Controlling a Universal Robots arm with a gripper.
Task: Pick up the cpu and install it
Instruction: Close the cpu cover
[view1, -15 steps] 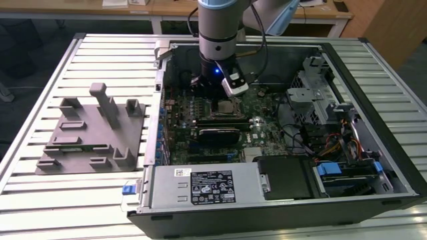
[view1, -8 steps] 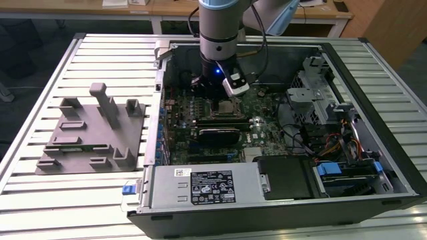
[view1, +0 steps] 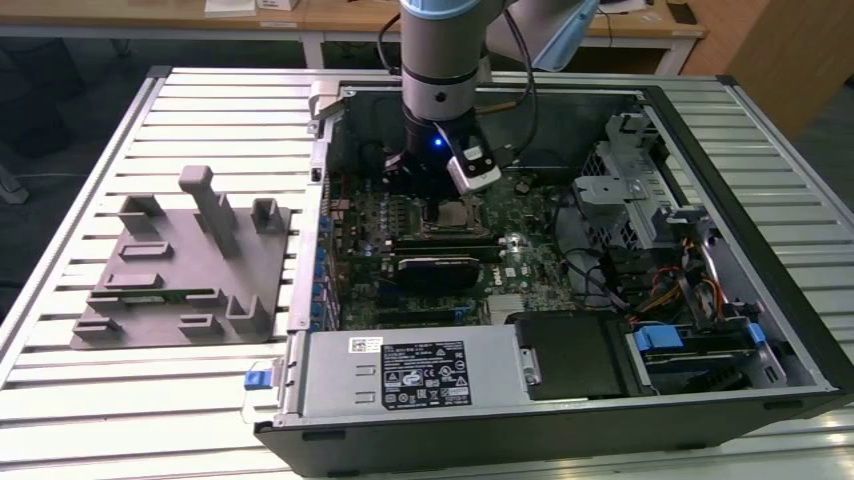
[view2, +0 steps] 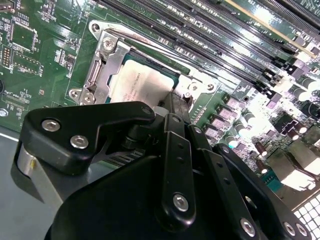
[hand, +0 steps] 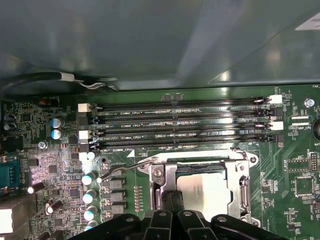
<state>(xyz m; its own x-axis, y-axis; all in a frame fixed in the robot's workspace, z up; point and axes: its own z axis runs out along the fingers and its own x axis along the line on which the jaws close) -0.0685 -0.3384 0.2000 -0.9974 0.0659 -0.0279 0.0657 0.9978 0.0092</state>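
Overhanging one cpu (hand: 207, 192) edge, the gripper (hand: 172, 201) hangs above the socket frame (hand: 245, 187).

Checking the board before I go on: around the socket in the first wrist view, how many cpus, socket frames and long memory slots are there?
cpu: 1
socket frame: 1
memory slots: 4
Total: 6

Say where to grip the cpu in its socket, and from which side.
The cpu lies flat, silver top up, ringed closely by the metal socket frame, which seems to block any sideways approach. So it is probably best taken by two opposite edges of its thin rim, coming straight down from above.
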